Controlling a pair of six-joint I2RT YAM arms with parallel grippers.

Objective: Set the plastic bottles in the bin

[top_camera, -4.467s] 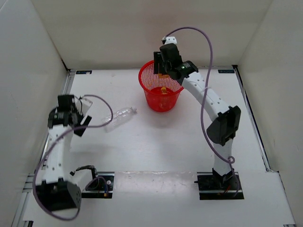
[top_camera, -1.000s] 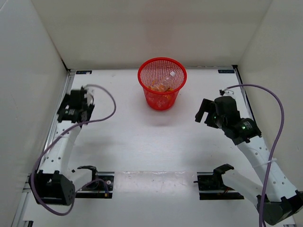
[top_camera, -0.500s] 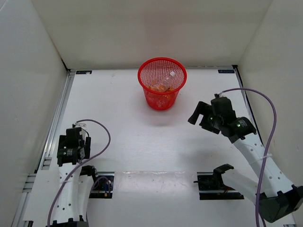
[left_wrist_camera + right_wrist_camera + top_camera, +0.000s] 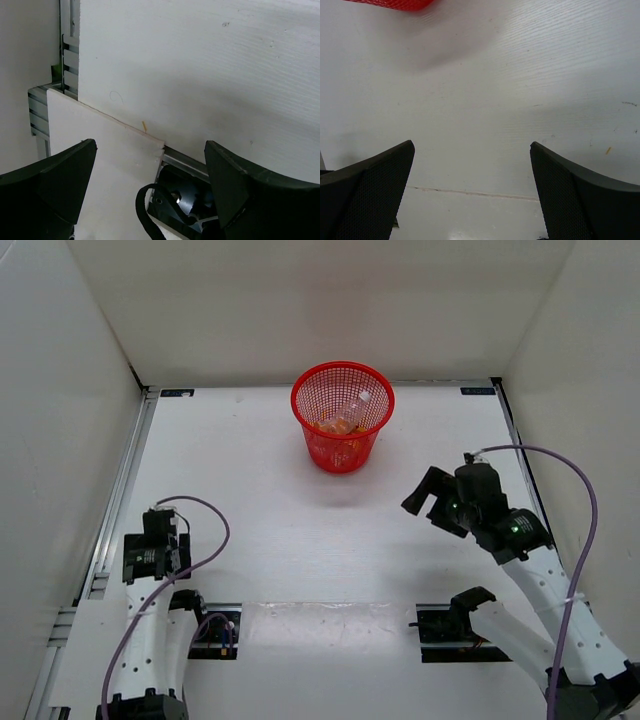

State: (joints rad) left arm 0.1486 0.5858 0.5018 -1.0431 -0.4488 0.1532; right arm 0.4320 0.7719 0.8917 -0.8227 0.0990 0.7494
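The round red plastic mesh bin (image 4: pixel 342 455) stands at upper centre; inside it a clear plastic bottle with a white cap (image 4: pixel 356 405) leans over orange shapes (image 4: pixel 333 424), likely the other bottles. The left gripper (image 4: pixel 150 147), lower left, and right gripper (image 4: pixel 472 145), mid right, gape wide and empty, well apart from the bin – parked, I'd judge, the job looking done

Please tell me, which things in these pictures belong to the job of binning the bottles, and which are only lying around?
Belong to the job: red mesh bin; clear bottle with white cap, inside the bin; orange bottles beside it, hard to tell apart.
Only fittings, not the job: purple cables; metal rail along the table's left edge.
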